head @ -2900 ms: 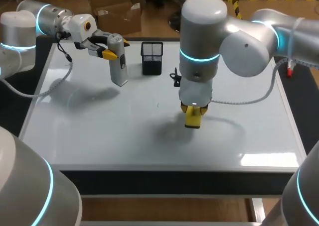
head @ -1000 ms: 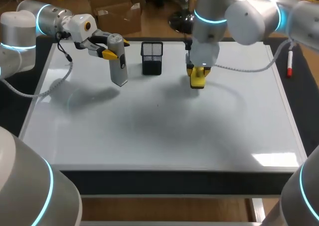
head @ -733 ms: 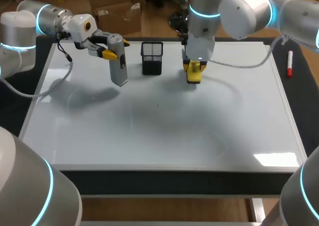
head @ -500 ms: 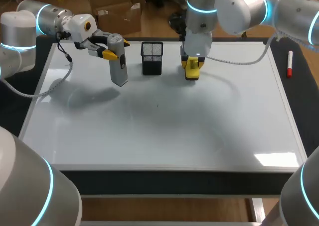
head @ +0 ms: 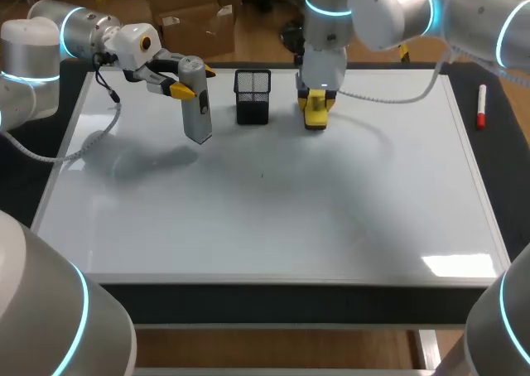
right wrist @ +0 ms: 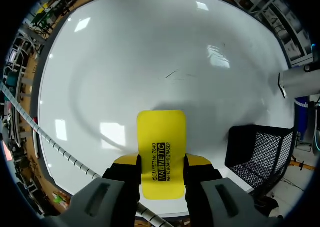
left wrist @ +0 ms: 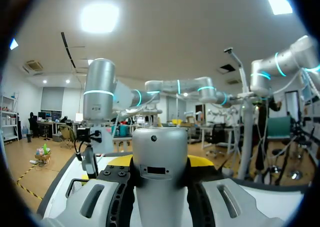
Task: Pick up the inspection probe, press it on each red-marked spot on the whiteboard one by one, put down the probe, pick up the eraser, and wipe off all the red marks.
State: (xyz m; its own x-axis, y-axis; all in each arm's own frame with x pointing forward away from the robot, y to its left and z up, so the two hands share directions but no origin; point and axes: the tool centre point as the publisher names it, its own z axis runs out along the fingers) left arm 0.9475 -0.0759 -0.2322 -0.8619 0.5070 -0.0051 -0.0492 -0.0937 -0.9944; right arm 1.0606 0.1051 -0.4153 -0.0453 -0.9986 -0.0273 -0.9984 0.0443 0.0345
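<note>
The left jaws are clamped on the grey inspection probe [head: 196,103], held upright over the whiteboard [head: 265,227] near the table's far left corner. The right jaws are clamped on the yellow eraser [head: 315,115] near the far edge, just beside a black mesh basket [head: 252,97]; whether the eraser touches the whiteboard I cannot tell. Ahead of the eraser a faint dark stroke [right wrist: 175,75] shows on the whiteboard. A red marker [head: 480,108] lies by the right edge
</note>
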